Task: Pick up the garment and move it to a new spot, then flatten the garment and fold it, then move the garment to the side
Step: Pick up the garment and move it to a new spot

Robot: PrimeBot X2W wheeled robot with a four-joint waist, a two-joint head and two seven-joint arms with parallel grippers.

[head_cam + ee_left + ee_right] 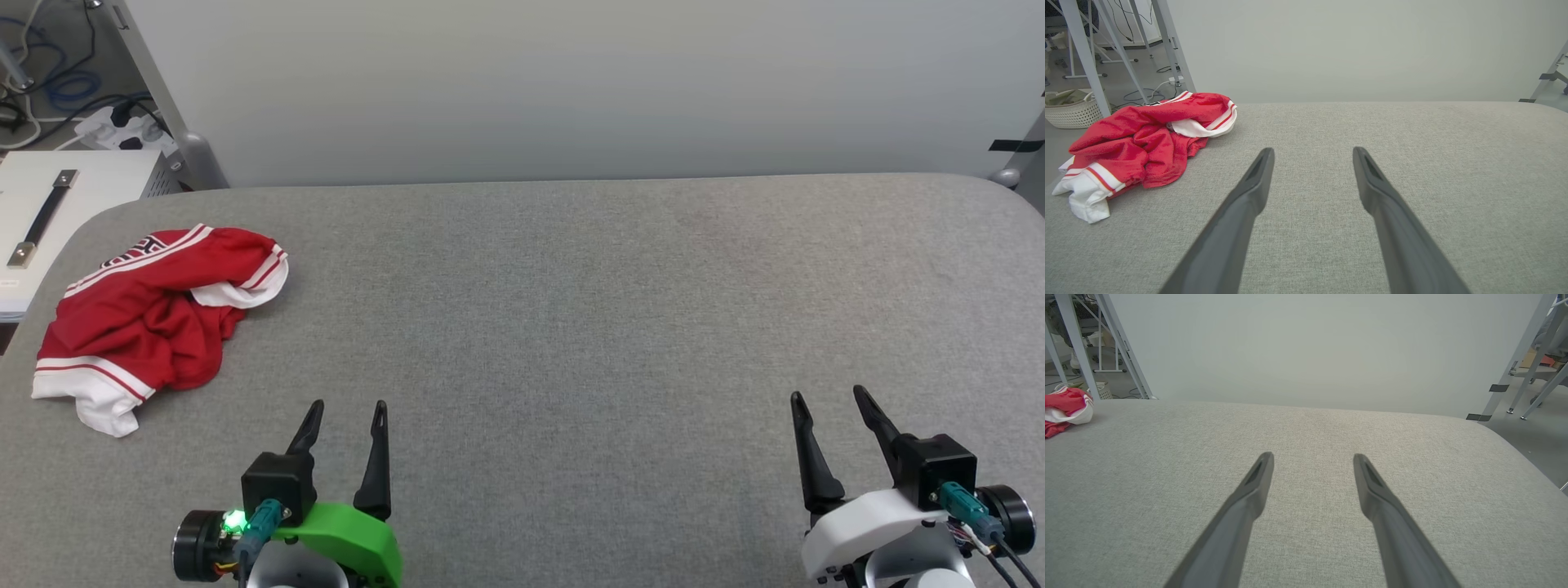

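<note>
While both arms rest low at the near edge of the head view, the left end effector stands released. Its two dark fingers are spread apart and point away from the robot, with nothing between them. A green housing sits behind these fingers, and a small green light glows on the wrist. The right end effector is likewise released and grasps nothing, and its fingers rise from a white housing. In each wrist view the fingers frame only the grey fabric cover of the desk.

The garment lies crumpled in a heap on the far-left part of the desk, close to its left edge. It is ahead of and to the left of the left end effector, apart from it, and well apart from the right end effector. It is a red jersey-style shirt. One white cuff with red stripe trim lies at the near end of the heap, and another striped white cuff curls over at its far right. A little black-and-white lettering shows along the heap's far edge.

Beyond the desk stands a pale wall panel. Off the desk's left side are a white box with a dark handle, a power strip and blue cables. The left wrist view also shows a white laundry basket on the floor beside grey metal frame legs.
</note>
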